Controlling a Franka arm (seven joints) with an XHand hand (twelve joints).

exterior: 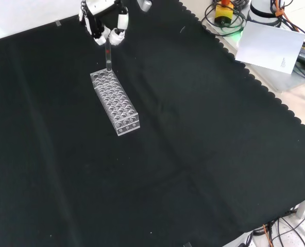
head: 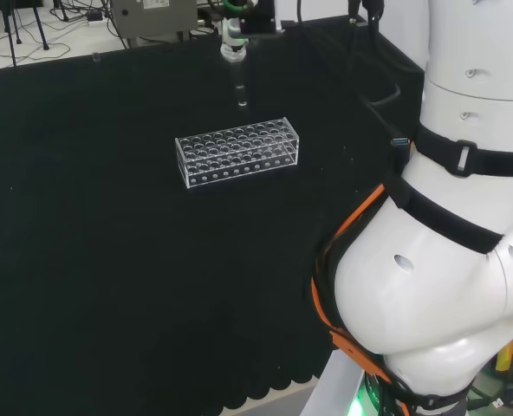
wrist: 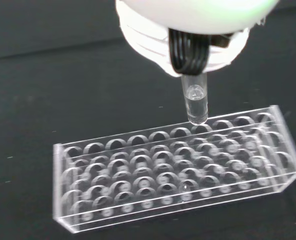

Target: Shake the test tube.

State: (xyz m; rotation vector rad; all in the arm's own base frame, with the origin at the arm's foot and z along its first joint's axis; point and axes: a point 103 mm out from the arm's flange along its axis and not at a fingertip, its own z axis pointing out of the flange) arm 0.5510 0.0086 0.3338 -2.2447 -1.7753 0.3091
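Note:
A clear test tube (wrist: 196, 103) hangs upright from the hand (exterior: 102, 24), whose fingers are curled round its upper end. In the front view the test tube (exterior: 108, 57) has its tip just above the far end of a clear plastic rack (exterior: 114, 100) with many round holes. From the wrist, the tube's rounded tip hovers over the rack's (wrist: 178, 170) back row and holds a little clear liquid. In the head view the hand (head: 232, 39) and tube (head: 241, 94) are beyond the rack (head: 237, 154).
The rack stands alone on the black cloth. In the front view a white sheet (exterior: 271, 45), cables and a yellow device (exterior: 224, 11) lie past the cloth's scalloped right edge. The arm's white links (head: 447, 217) fill the head view's right.

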